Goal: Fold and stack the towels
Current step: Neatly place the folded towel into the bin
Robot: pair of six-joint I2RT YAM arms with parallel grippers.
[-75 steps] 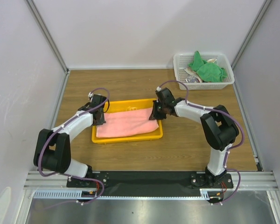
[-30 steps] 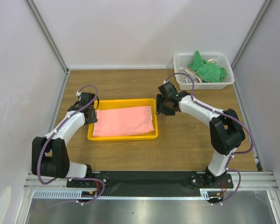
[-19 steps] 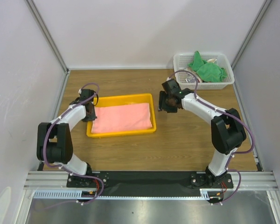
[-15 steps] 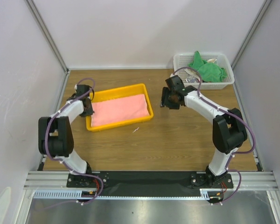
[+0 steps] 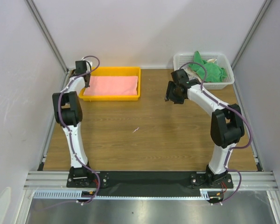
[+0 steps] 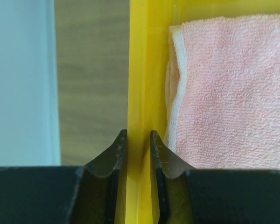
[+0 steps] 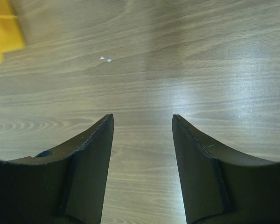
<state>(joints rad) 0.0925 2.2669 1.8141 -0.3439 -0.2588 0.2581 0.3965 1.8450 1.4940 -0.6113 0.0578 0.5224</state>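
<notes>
One pink towel (image 5: 110, 85) lies folded in the yellow tray (image 5: 113, 70) at the bench's (image 5: 144, 135) far left. Our left claw (image 6: 134, 140) clenches the tray's left rim; our right claw (image 7: 142, 123) hangs released near the basket (image 5: 226, 84).

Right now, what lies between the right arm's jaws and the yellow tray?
Only bare wooden table lies between the yellow tray and the open right jaws, as the top external view shows.
</notes>
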